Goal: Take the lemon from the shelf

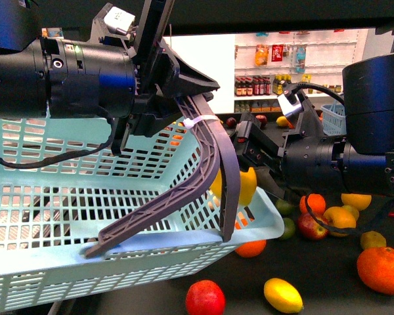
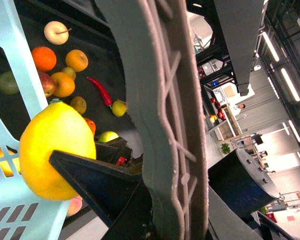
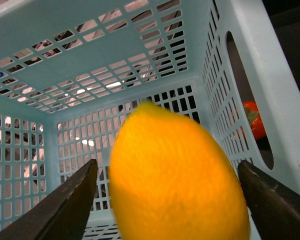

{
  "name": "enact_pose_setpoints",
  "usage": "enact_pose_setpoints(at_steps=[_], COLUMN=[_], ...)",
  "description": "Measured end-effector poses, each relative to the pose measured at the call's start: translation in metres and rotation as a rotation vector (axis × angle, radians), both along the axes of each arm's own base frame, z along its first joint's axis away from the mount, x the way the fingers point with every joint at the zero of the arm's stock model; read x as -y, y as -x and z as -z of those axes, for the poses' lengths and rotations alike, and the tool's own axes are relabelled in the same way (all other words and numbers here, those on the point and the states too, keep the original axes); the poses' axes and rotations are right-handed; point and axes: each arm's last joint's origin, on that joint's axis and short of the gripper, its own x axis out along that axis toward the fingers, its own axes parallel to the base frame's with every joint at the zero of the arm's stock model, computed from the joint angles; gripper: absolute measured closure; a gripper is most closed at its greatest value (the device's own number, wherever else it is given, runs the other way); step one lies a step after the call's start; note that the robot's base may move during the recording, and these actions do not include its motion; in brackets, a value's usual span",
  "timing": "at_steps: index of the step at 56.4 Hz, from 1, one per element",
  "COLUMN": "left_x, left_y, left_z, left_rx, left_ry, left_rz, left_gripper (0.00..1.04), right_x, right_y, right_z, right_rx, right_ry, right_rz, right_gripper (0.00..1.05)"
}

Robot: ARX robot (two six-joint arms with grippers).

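The lemon (image 3: 175, 180), bright yellow, is held between the closed fingers of my right gripper (image 3: 167, 167). It hangs at the near corner of the pale blue basket (image 1: 65, 197), whose perforated inside fills the right wrist view. In the front view the lemon (image 1: 247, 186) shows partly behind the grey basket handle (image 1: 203, 170), with my right gripper (image 1: 253, 172) around it. My left gripper (image 1: 177, 98) is shut on that handle (image 2: 165, 125). The lemon (image 2: 55, 150) also shows beside the basket rim (image 2: 20, 75). The shelf (image 1: 328, 289) is a black tray below.
On the shelf tray lie a second lemon (image 1: 282, 295), a red apple (image 1: 205, 298), oranges (image 1: 381, 269), limes (image 1: 284, 207) and a red chili (image 2: 100, 91). White wall shelves with bottles (image 1: 256, 85) stand behind. A small blue basket (image 1: 333, 118) is at the back right.
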Motion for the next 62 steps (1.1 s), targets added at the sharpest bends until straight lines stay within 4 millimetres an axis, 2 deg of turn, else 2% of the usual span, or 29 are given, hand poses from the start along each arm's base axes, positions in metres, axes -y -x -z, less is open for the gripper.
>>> enact_pose_setpoints(at_steps=[5,17,21,28,33,39,43,48,56,62], left_x=[0.000,0.000,0.000,0.000,0.000,0.000,0.000,0.000,0.000,0.000], left_y=[0.000,0.000,0.000,0.000,0.000,0.000,0.000,0.000,0.000,0.000], left_z=[0.000,0.001,0.000,0.000,0.000,0.000,0.000,0.000,0.000,0.000], left_rx=[-0.001,-0.005,-0.003,-0.004,-0.004,-0.005,-0.006,-0.005,-0.005,-0.005], left_ry=[0.000,0.000,0.000,0.000,0.000,0.001,0.001,0.001,0.001,0.001], left_rz=[0.001,-0.002,-0.004,-0.003,-0.003,0.000,0.000,0.000,-0.004,-0.003], left_gripper=[0.95,0.95,0.95,0.95,0.95,0.95,0.95,0.95,0.95,0.95], right_x=[0.000,0.009,0.021,0.055,0.081,0.109,0.119,0.121,0.116,0.109], right_y=[0.000,-0.005,-0.011,-0.030,-0.043,-0.057,-0.063,-0.065,-0.057,-0.055], right_z=[0.002,0.001,-0.001,-0.004,0.007,0.038,0.076,0.118,0.171,0.184], right_rx=[-0.003,0.018,0.041,0.102,0.105,0.072,0.004,-0.070,-0.144,-0.111], right_ry=[0.002,-0.020,-0.037,-0.046,-0.016,0.100,0.220,0.341,0.494,0.554], right_rz=[0.001,0.040,0.095,0.251,0.363,0.473,0.498,0.467,0.379,0.317], right_gripper=[0.06,0.07,0.07,0.07,0.07,0.07,0.07,0.07,0.07,0.07])
